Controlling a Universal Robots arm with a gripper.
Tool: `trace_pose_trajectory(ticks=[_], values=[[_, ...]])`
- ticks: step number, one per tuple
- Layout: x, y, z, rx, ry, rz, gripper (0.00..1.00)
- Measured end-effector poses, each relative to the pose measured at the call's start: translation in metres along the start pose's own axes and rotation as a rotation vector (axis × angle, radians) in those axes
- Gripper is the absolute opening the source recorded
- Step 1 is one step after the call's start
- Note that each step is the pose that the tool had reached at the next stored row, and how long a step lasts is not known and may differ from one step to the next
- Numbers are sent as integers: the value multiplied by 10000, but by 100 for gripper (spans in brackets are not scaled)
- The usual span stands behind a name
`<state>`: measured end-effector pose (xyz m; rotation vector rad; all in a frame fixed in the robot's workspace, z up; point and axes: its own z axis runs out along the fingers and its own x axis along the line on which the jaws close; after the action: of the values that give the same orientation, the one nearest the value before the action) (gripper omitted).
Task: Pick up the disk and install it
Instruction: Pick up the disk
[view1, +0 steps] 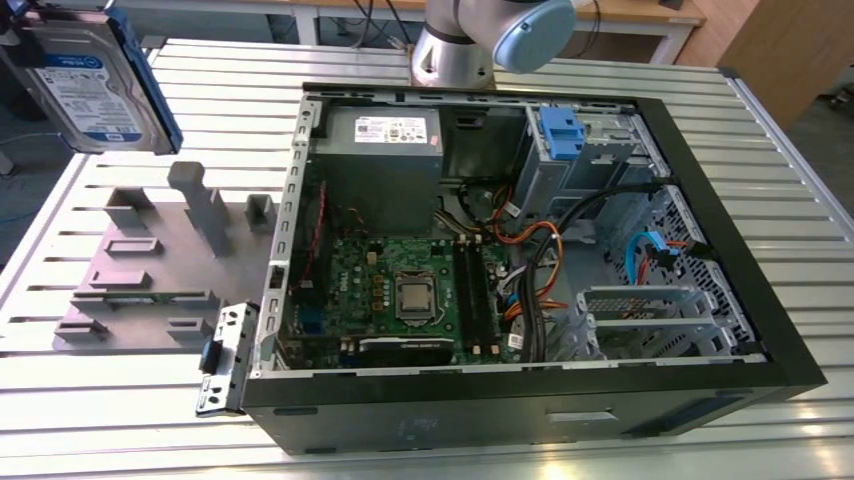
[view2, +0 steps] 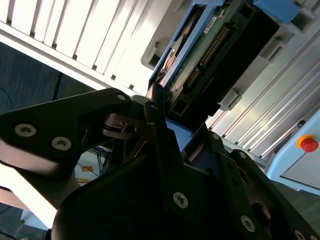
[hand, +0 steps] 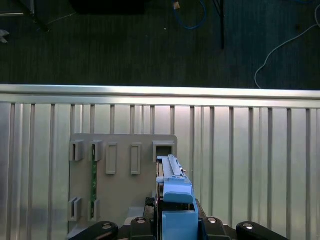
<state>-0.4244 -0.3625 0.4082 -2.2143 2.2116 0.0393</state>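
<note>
Gripper: your gripper (view2: 180, 114) is clamped on the disk (view1: 91, 85). In the second wrist view, the black fingers (view2: 159, 130) press its blue-framed end from both sides.
Disk: it hangs in the air, turned on edge, at the exterior view's left. Its label faces that camera.
Under the disk: the first wrist view looks down along the disk at the grey fixture (hand: 120, 175) on the slatted table (view1: 747, 130).
Done: you can count the pick-up as finished. No part of the disk touches the fixture or the table.
Left: the install is not yet made. The disk is well apart from the open case (view1: 534, 400). As far as I can judge, the cage (view1: 607, 150) with its blue latch (view1: 561, 135) in the far corner has not yet taken it.
Edges: the table's rim runs just beyond the fixture in the first wrist view, with dark floor past it. The case's perforated side wall (view1: 296, 200) stands between the fixture and the cage.
Open room: the air above the table and over the case top is free.
Tight spots: inside the case, cables (view1: 534, 250) crowd the space beside the cage. The power supply (view1: 387, 135) sits near it, and the arm (view1: 487, 40) rises just behind that corner.
</note>
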Motion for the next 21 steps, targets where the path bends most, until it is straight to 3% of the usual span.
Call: trace_pose_trajectory(ticks=[21], values=[[-2, 1, -74, -1, 0, 0, 37]])
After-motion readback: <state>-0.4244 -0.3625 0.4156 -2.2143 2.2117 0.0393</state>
